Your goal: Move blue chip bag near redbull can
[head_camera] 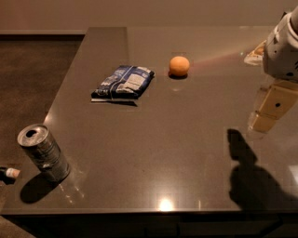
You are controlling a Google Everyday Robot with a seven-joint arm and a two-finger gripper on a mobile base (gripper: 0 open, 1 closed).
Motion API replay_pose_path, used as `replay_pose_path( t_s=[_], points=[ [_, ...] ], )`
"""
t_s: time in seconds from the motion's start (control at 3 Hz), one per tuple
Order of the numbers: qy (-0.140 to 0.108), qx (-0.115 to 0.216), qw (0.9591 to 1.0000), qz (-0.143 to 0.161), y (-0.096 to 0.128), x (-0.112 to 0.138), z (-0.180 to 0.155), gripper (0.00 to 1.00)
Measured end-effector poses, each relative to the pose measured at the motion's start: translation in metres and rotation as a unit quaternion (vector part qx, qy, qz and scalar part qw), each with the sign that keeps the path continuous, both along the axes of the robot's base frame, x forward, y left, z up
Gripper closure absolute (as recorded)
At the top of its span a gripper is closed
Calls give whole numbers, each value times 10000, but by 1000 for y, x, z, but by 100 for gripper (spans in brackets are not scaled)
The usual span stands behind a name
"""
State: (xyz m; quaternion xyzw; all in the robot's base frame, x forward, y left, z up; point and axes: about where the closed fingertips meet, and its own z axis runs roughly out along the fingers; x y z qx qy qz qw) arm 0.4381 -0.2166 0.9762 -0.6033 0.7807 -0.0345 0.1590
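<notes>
One dark surface (186, 153) bears three things. One claw (269, 111) hangs over its right edge; its fingers are wide apart. One blue chip bag (123, 82) lies flat toward the back, well apart from one redbull can (43, 152) at the front-left corner. One orange ball (179, 65) sits near the bag.

The one camera looks down at a slant from above the near edge of the bench (186, 158), facing across it toward the far wall (139, 13). It sits close, the bench filling most of the frame, the gripper (268, 110) hanging in at the right edge.
</notes>
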Motion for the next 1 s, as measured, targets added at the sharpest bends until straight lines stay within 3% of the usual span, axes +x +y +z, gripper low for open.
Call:
replay_pose_path(
  t_s=[0.67,1.0],
  points=[
    [60,257,9996,72,20,25,8,0],
    [143,411,9990,141,51,59,6,0]
  ],
)
